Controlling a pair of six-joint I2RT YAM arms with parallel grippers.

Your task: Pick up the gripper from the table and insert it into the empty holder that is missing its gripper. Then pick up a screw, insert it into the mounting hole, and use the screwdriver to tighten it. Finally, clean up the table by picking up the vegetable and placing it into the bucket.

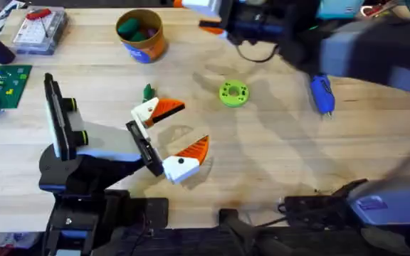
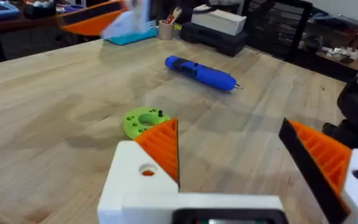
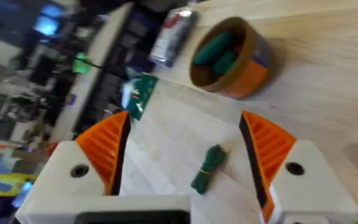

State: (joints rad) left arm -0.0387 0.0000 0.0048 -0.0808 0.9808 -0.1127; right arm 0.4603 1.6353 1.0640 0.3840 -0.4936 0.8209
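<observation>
Right gripper spread wide well to the right of green vegetable.
Left gripper likewise open, empty; bucket near table's far edge.

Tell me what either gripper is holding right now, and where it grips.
Nothing. The left gripper and the right gripper are both open and empty; the green vegetable lies loose on the table.

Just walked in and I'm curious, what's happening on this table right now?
It looks like the screw stage. The right gripper is open and aimed at the green vegetable lying on the table, with the bucket, which already holds green pieces, just beyond. The gripper appears seated at the end of the holder. The blue screwdriver lies on the table with nothing holding it.
</observation>
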